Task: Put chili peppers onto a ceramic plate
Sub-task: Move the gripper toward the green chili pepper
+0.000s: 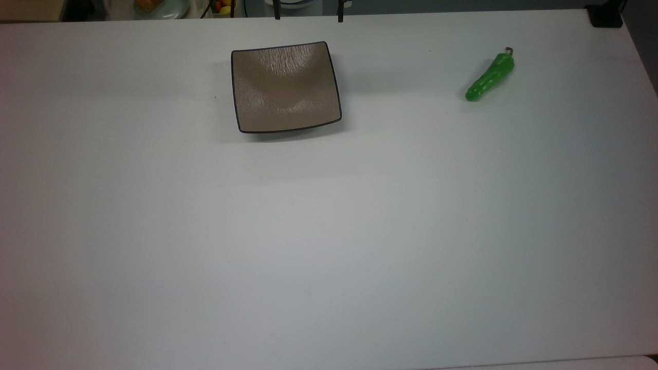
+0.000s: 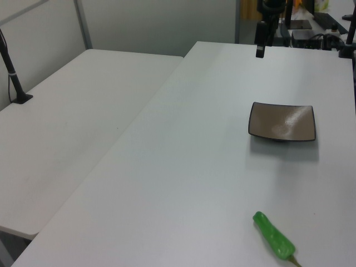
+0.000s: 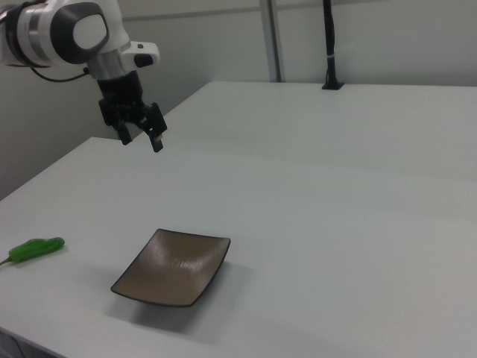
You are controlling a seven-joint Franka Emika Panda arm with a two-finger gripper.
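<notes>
**Pepper lay well off to one side of a raised, empty gripper**

Going left to right across the right view, the chili pepper [image 3: 36,248] came first, flat on the worktop [image 3: 335,216] near the right view's left edge, its long axis running at a slant to the worktop's near edge and its stem end pointing off toward the frame's edge. Above and slightly right of it hung the gripper [image 3: 139,132], high over the worktop with its two fingers apart and nothing between them. Further right and nearer the camera sat the ceramic plate [image 3: 201,253], empty, well apart from the pepper.

In the top view the order ran the other way: the ceramic plate [image 1: 247,82] sat left of centre and the chili pepper [image 1: 490,77] far to the top view's right, lying on a diagonal with the stem at its upper right end and the blunt tip at its lower left.

The coming reach probably turned on this offset: the gripper would have to travel down and sideways, away from the plate, and likely turn its fingers to close across the pepper's narrow width, not along its length. The task looked not yet begun.
</notes>
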